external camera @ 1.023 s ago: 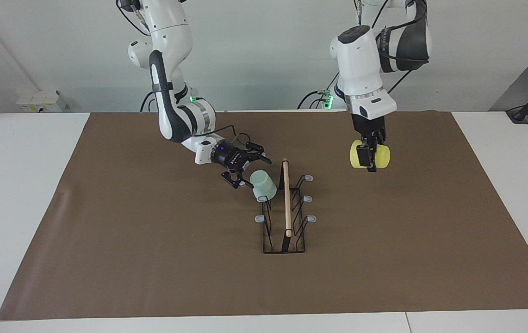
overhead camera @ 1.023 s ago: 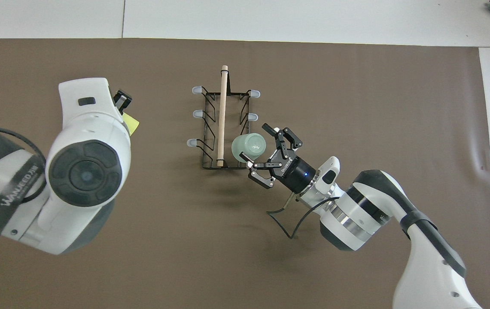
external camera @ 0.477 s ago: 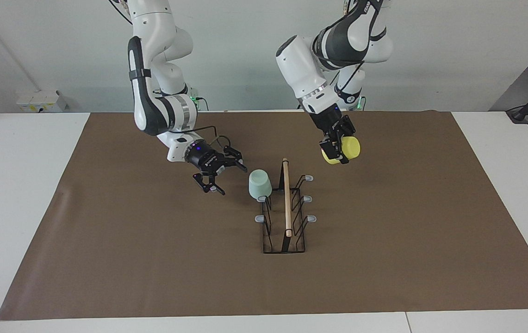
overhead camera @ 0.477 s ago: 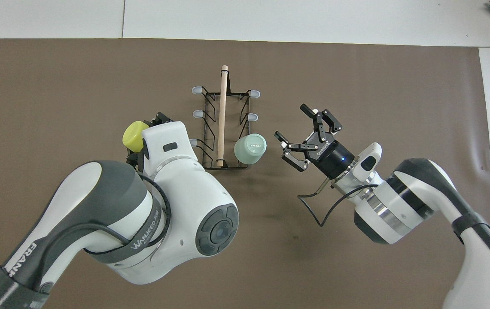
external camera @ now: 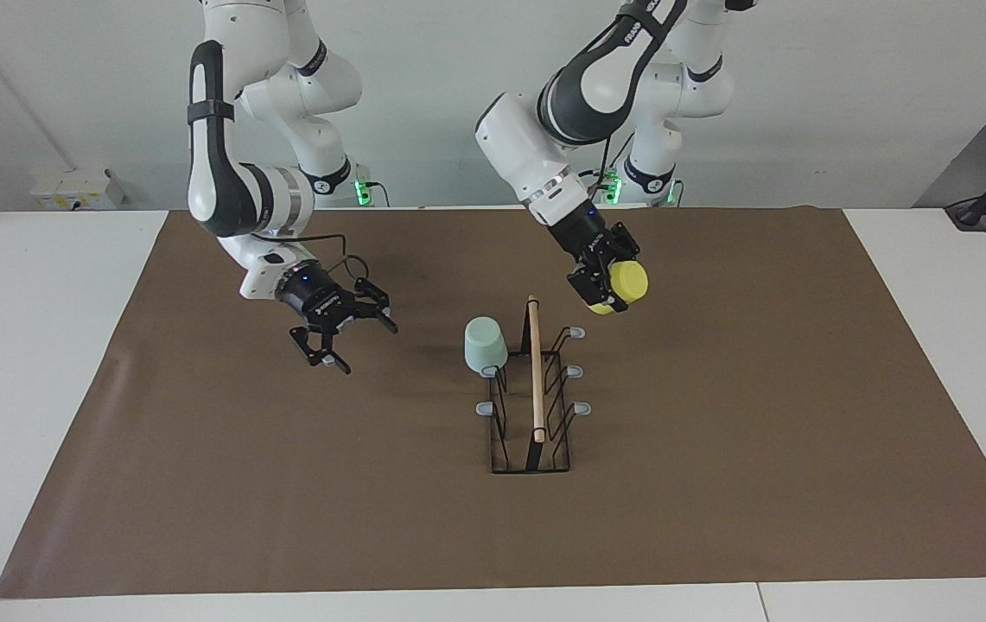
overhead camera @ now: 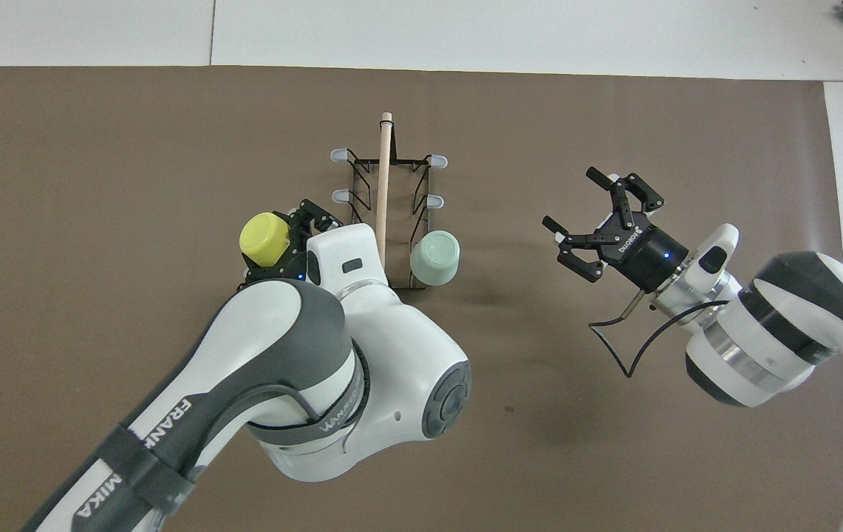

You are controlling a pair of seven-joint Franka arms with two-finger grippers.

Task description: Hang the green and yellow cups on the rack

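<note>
Rack [overhead camera: 384,222] partly hidden overhead by left gripper [external camera: 598,278] pinching yellow cup [external camera: 628,282]; right gripper [external camera: 339,335] spread.

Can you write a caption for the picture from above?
Left gripper carries yellow cup toward rack; green cup hangs there.

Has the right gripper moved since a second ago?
Yes. The right gripper, open and empty, has backed away from the green cup hanging on the rack, toward the right arm's end of the table.
</note>
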